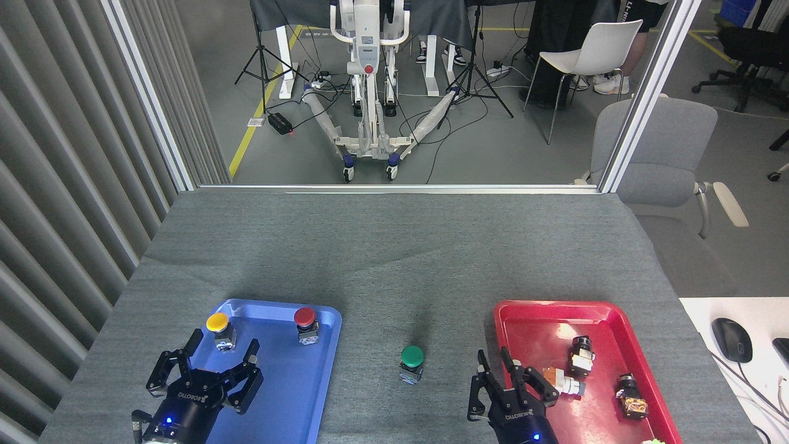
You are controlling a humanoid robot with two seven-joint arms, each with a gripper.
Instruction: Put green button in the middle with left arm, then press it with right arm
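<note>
The green button (412, 362) stands upright on the bare grey fabric of the middle (394, 296), between the two trays, with nothing touching it. My left gripper (206, 359) hovers open and empty over the near-left part of the blue tray, well to the left of the button. My right gripper (511, 371) is at the red tray's near-left edge, a short way right of the button. Its fingers point up, are narrower than the left's, have gaps between them and hold nothing.
The blue tray (320, 382) holds a yellow button (217, 330) and a red button (306, 324). The red tray (530, 314) holds several small parts (579, 356). A mouse (731, 339) lies on a white desk at the right.
</note>
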